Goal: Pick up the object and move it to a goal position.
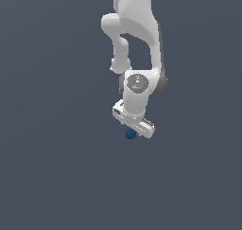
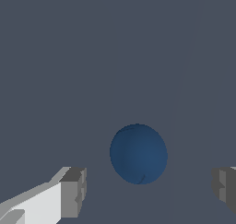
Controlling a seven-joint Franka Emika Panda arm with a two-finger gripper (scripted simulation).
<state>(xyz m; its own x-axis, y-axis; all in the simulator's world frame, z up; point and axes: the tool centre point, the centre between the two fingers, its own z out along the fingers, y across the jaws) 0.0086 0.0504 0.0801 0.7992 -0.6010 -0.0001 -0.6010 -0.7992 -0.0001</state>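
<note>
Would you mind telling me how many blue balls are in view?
1. The blue ball lies just below the gripper; in the wrist view it sits between the open fingers, untouched.

Arm (image 1: 137, 30): white, jointed; enters at the top centre of the exterior view and folds down toward the frame's middle. Wrist (image 1: 137, 84): points downward, with a round grey-capped joint facing the camera. Pincer (image 1: 133, 129): white body, tilted, just below centre. Fingers (image 2: 73, 191): grey tips, spread wide apart in the wrist view, touching nothing.
</note>
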